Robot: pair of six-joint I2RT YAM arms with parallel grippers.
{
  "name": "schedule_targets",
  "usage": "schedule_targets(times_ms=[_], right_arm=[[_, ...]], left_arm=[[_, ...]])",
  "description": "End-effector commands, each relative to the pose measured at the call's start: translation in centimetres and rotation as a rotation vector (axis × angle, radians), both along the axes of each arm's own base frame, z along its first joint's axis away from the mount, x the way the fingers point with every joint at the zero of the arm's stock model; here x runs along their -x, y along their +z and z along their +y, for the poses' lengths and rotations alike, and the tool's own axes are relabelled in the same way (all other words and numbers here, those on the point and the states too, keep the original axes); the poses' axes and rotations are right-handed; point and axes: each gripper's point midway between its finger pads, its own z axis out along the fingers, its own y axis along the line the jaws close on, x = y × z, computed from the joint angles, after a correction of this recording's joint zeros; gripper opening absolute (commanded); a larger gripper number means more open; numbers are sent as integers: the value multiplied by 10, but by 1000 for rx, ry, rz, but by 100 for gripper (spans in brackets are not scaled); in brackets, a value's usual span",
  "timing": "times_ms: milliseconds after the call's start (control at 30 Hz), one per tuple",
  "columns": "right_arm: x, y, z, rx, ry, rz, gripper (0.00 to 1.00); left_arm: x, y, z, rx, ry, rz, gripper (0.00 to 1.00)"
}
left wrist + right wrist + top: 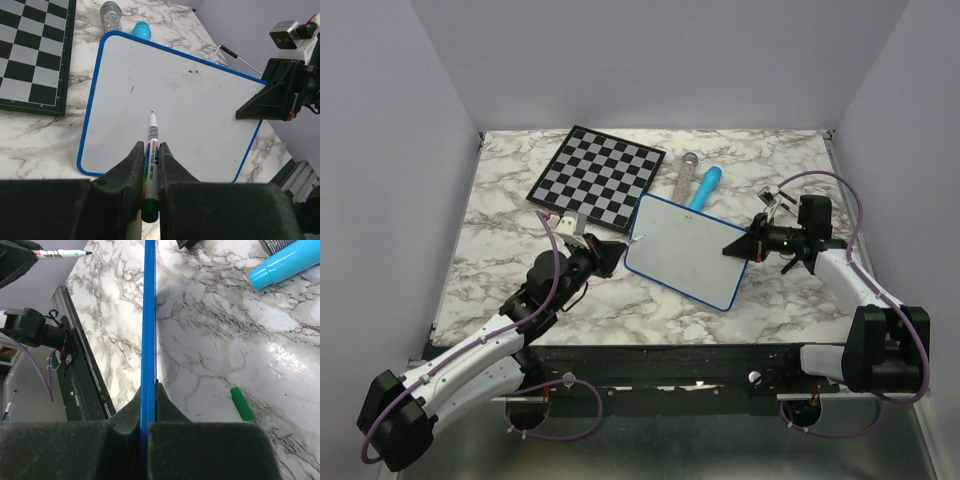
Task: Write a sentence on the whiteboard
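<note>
The whiteboard (685,250), white with a blue rim, is held up slanted above the middle of the table. Its face (190,100) shows only a few small dark specks; no green words are visible. My right gripper (748,245) is shut on the board's right rim, which runs edge-on in the right wrist view (148,315). My left gripper (608,256) is shut on a white marker with a green end (152,145), also visible in the right wrist view (60,254). The marker's tip points at the board's middle-left part. I cannot tell whether it touches.
A checkered chessboard (598,175) lies at the back left, next to the whiteboard. A glittery tube (684,172) and a light blue cylinder (705,187) lie just behind the board. A green marker cap (242,404) lies on the marble under the board's right side.
</note>
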Motion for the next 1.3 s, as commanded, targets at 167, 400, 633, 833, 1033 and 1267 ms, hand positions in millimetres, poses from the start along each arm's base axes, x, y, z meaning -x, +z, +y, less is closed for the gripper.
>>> schedule_targets(times_ms=[167, 400, 633, 833, 1033, 1267], right_arm=[[-5, 7, 3, 17, 18, -51, 1], [-6, 6, 2, 25, 17, -52, 1], [-3, 7, 8, 25, 39, -58, 1], [-3, 8, 8, 25, 40, -63, 1], [-3, 8, 8, 25, 40, -61, 1], [-3, 8, 8, 25, 40, -61, 1]], left_arm=[[-12, 13, -3, -68, 53, -96, 0], [-26, 17, -10, -87, 69, -143, 0], [-45, 24, -16, -78, 96, -163, 0], [-56, 36, -22, -52, 75, -185, 0], [-61, 30, -22, -57, 71, -176, 0], [-66, 22, -19, -76, 65, -162, 0]])
